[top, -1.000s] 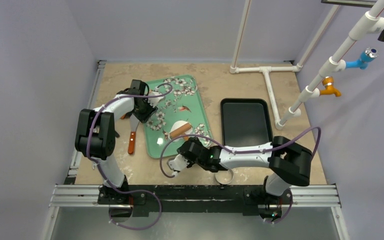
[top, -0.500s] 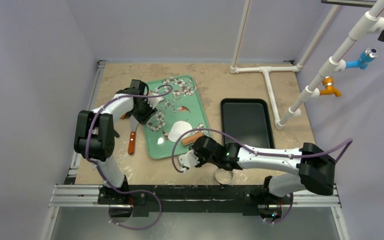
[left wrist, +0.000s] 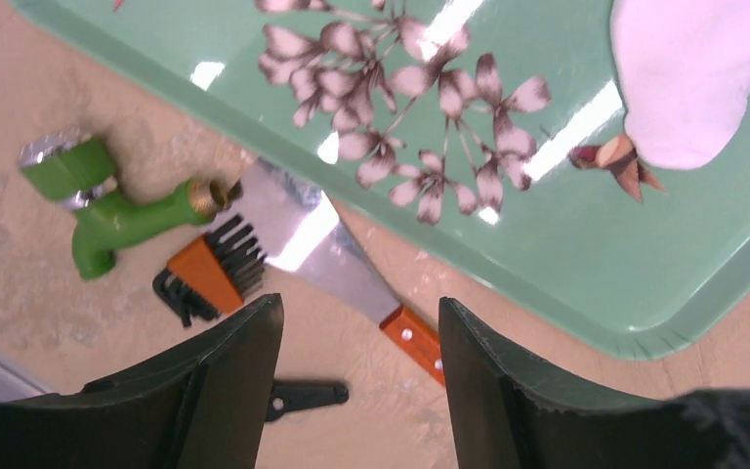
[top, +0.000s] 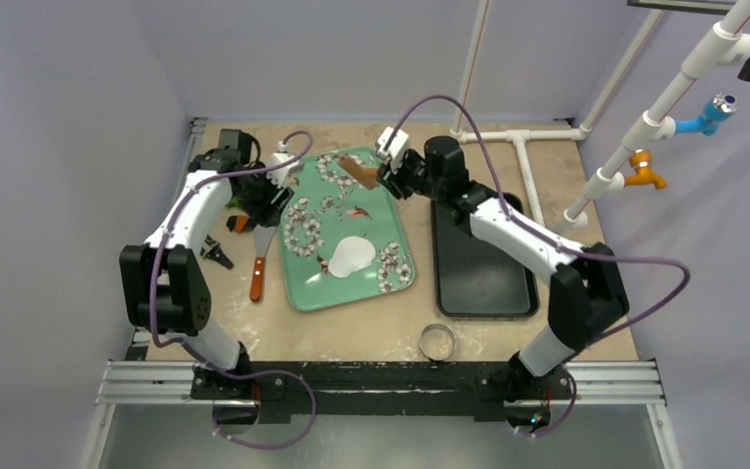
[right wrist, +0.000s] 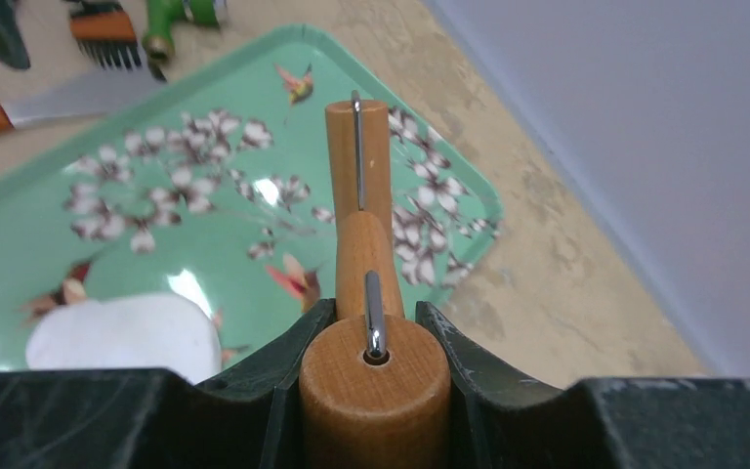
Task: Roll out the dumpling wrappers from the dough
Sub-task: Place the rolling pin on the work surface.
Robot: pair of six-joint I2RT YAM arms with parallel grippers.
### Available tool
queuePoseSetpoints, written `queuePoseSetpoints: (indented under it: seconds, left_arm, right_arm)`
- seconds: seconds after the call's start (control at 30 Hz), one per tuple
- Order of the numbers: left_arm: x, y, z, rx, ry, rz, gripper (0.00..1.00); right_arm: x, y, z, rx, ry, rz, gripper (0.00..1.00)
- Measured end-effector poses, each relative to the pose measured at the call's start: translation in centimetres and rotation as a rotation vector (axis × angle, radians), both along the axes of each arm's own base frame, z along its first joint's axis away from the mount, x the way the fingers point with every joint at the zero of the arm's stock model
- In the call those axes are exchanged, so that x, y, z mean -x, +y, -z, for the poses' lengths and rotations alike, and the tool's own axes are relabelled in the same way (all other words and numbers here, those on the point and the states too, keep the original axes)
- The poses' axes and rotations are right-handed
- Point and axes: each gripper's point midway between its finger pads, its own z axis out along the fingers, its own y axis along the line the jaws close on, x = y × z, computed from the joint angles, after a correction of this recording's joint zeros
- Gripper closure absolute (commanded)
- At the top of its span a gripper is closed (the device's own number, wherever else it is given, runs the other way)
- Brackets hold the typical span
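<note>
Metal first: a small ring [top: 437,341] stands alone on the table [top: 371,327], close to the arms' bases. Beyond it the dough [top: 352,256], a flat white sheet with uneven edges, lies on the near half of the green flowered tray [top: 391,210], with nothing resting on it. A black tray [top: 479,254] lies just right of the green one. Left of the green tray an orange-handled scraper [top: 257,266] lies on the table, its blade just beside a brush [left wrist: 220,269] and a green tap fitting [left wrist: 107,210]. The left gripper [left wrist: 358,305] hangs over these, jaws apart, nothing between them. Farther back, the right gripper [right wrist: 373,311] is clamped on a wooden roller [right wrist: 359,156], held in the air above the green tray's far end, well apart from the dough. A white pipe frame [top: 520,147] lies at the table's far edge.
</note>
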Motion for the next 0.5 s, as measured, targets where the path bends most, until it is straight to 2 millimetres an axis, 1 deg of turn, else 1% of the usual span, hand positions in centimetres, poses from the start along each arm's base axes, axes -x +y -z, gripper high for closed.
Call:
queuePoseSetpoints:
  seconds: [0.07,0.1,0.17,0.23,0.3,0.37,0.4,0.5]
  left_arm:
    - [0.6,1.3,-0.9,0.003,-0.005,-0.034,0.37]
    - [1.0,2.1,-1.2,0.003,-0.007,-0.054,0.36]
    - [2.0,3.7,-1.6,-0.002,-0.006,-0.093,0.35]
    - [3.5,5.7,-1.5,-0.01,0.005,-0.144,0.35]
    - [5.2,7.5,-1.0,-0.02,0.03,-0.196,0.35]
    - [7.1,8.8,-0.2,-0.03,0.068,-0.235,0.34]
    - [7.9,9.0,0.2,-0.031,0.089,-0.245,0.34]
    - [9.3,8.9,1.0,-0.025,0.129,-0.25,0.34]
  right_arm:
    - [-2.1,0.8,0.7,-0.131,0.089,-0.004,1.0]
    - [-3.2,1.1,1.3,-0.206,0.149,-0.008,1.0]
    - [-5.3,1.1,3.1,-0.325,0.268,0.012,1.0]
    - [-7.4,0.8,5.2,-0.422,0.404,0.049,1.0]
    - [-9.4,0.7,7.0,-0.497,0.524,0.088,1.0]
    - [-10.8,0.7,8.2,-0.553,0.608,0.106,1.0]
    - [-11.2,0.8,8.7,-0.581,0.646,0.11,1.0]
    - [-11.1,1.6,9.9,-0.675,0.771,0.087,1.0]
